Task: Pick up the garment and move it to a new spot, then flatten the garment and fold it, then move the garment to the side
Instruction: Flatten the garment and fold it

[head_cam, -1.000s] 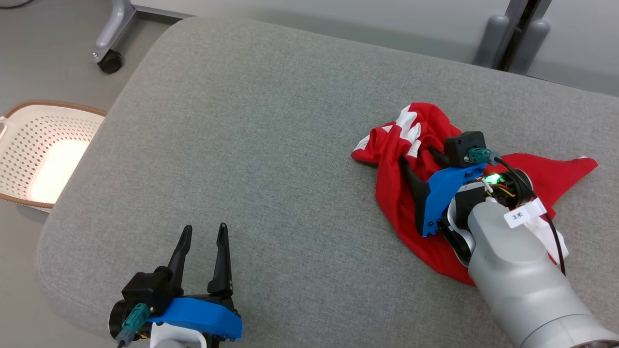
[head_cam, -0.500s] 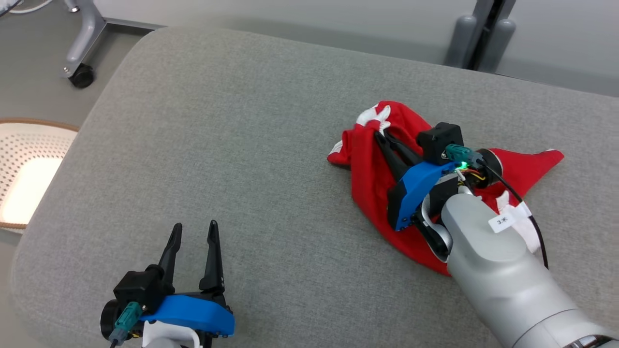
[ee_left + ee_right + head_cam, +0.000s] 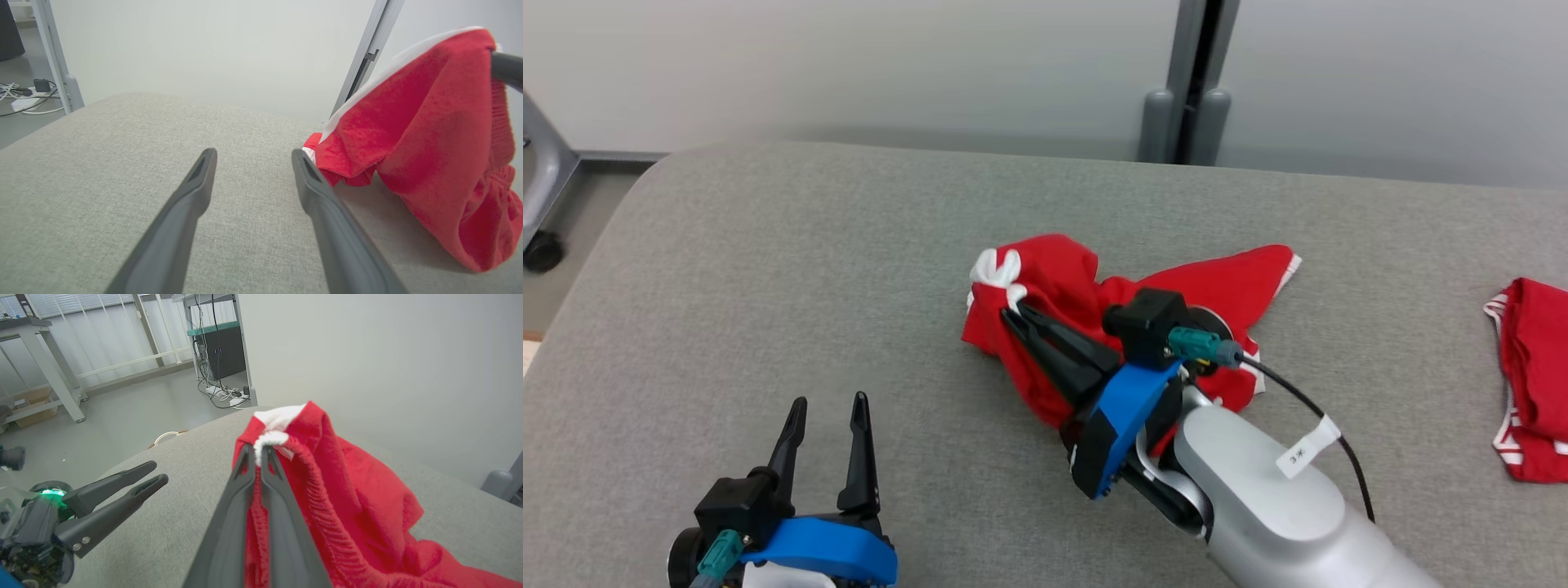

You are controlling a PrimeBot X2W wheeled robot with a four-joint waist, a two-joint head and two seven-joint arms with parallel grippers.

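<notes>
One second ago my right pincer [image 3: 1011, 307] stood released; now it clenches the garment [image 3: 1058, 273] (left pincer [image 3: 827, 402] released), so carrying can begin.

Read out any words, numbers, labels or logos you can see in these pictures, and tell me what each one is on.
white tag, hanging beside the pale forearm of the right arm: a short dark mark, possibly "3" plus one more character; too small and tilted to read with certainty.
red garment: white trim, no lettering that can be read.
second red garment at the right edge of the head view: white stripes, no text.
</notes>
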